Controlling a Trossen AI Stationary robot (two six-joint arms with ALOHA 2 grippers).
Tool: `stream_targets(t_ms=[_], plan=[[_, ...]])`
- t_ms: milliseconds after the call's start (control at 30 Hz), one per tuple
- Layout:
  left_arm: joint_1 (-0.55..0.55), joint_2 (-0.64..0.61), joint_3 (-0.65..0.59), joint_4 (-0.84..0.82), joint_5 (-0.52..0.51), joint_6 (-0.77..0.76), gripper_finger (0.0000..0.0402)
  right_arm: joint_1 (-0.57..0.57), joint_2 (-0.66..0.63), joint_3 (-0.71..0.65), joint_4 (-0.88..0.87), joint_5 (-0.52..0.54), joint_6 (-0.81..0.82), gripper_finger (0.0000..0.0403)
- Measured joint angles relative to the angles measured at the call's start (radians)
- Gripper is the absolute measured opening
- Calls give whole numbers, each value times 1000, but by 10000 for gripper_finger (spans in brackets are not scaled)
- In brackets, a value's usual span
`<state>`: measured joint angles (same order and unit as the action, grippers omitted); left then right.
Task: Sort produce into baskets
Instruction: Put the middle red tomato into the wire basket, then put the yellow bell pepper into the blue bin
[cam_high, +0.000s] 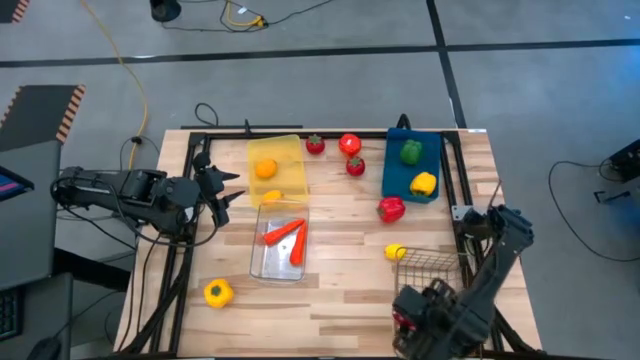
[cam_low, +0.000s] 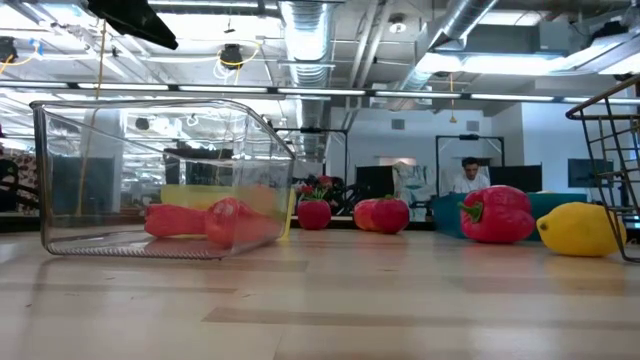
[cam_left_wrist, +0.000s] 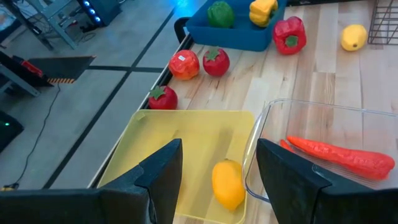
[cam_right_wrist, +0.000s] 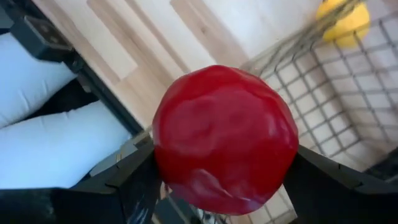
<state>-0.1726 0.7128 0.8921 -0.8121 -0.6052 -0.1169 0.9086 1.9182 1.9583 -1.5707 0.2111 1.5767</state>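
Observation:
My right gripper (cam_right_wrist: 224, 177) is shut on a red tomato (cam_right_wrist: 224, 134) at the table's near right, beside the near left corner of the wire-mesh basket (cam_high: 432, 268). My left gripper (cam_high: 228, 192) stands open above the table's left side, next to the yellow bin (cam_left_wrist: 186, 155), with nothing between its fingers. The yellow bin holds an orange fruit (cam_left_wrist: 227, 183). Two carrots (cam_high: 285, 238) lie in the clear bin (cam_high: 280, 262). A green pepper (cam_high: 411, 151) and a yellow pepper (cam_high: 423, 183) lie in the blue bin (cam_high: 395, 175). My right gripper pinches the tomato by two opposite sides (cam_right_wrist: 163, 155) between its two fingers (cam_right_wrist: 127, 177). The fingers come from above, pointing down. The tomato is lifted clear of the table, above the near edge next to the basket's mesh (cam_right_wrist: 348, 93).
Loose on the wood lie a red pepper (cam_high: 391, 209), a lemon (cam_high: 395, 252), a tomato (cam_high: 349, 144), two strawberries (cam_high: 315, 145) and, near the front left, a yellow pepper (cam_high: 218, 292). A black frame (cam_high: 455, 180) runs along the table's edges.

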Motion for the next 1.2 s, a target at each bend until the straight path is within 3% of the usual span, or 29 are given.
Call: stream_targets(t_ms=[233, 400, 833, 1200], plan=[[0, 0, 0, 0, 23, 2, 194, 95, 1, 0, 0, -4, 145, 321], [0, 1, 0, 0, 51, 16, 194, 142, 1, 0, 20, -3, 162, 321], [0, 1, 0, 0, 51, 16, 194, 149, 2, 0, 38, -3, 203, 323], [0, 1, 0, 1, 51, 2, 194, 112, 2, 0, 38, -4, 169, 386]])
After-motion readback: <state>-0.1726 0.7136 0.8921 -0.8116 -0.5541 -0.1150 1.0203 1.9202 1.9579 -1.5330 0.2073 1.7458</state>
